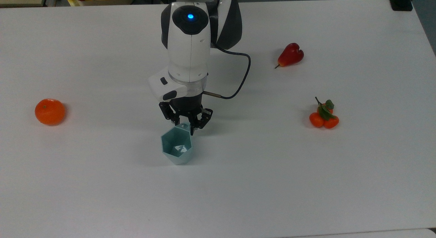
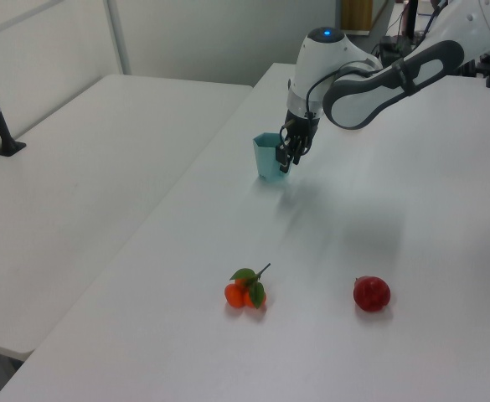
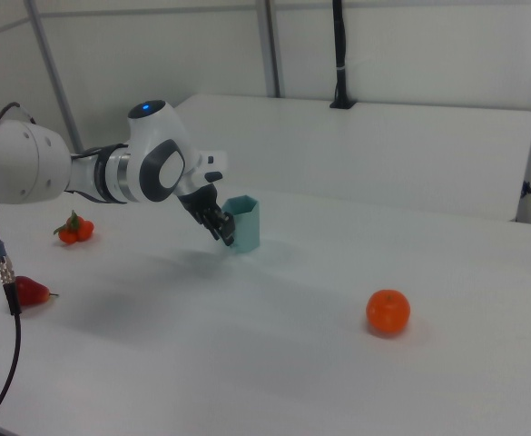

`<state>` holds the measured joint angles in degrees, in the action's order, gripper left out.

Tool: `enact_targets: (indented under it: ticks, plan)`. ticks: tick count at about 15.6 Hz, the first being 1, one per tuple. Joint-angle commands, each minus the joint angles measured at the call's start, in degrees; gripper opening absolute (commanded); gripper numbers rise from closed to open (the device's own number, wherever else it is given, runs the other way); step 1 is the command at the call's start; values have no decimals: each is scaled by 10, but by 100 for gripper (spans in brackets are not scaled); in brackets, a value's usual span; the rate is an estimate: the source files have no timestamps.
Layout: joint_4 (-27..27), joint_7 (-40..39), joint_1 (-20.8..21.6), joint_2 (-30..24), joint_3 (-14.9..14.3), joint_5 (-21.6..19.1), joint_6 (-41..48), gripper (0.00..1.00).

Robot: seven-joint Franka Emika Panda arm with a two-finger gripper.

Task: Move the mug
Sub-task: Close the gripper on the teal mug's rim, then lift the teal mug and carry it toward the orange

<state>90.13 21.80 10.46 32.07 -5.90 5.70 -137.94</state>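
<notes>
The mug [image 1: 177, 147] is a pale teal faceted cup standing upright near the middle of the white table [image 1: 238, 183]. Its small tab handle points toward the arm. My gripper [image 1: 185, 126] reaches down at the mug's far rim, and its two black fingers are drawn in on either side of the tab handle. In the left view the gripper [image 2: 285, 159] sits against the right side of the mug [image 2: 268, 157]. In the right view the gripper [image 3: 221, 227] presses at the left side of the mug [image 3: 244, 222].
An orange [image 1: 49, 111] lies far to the top view's left. A red pear-shaped fruit [image 1: 290, 55] and a cluster of small tangerines with leaves [image 1: 323, 117] lie to the top view's right. A second white table [image 2: 77, 176] adjoins at the left view's left.
</notes>
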Motion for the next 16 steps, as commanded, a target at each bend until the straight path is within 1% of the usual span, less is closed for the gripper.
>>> enact_targets:
  ticks: [1, 4, 6, 8, 10, 12, 16]
  plan:
    - [-4, 13, 7, 2, -5, 16, -8, 21]
    - [-4, 13, 7, 2, -5, 19, -10, 12]
    - [-4, 13, 7, 1, -5, 19, -10, 8]
    - [0, 11, 8, -16, -5, 23, -6, 8]
    - [23, 12, 8, -49, -5, 28, -1, 8]
    - [62, 11, 4, -96, -5, 29, 7, 8]
    - [141, 4, 1, -195, -5, 29, 52, 9]
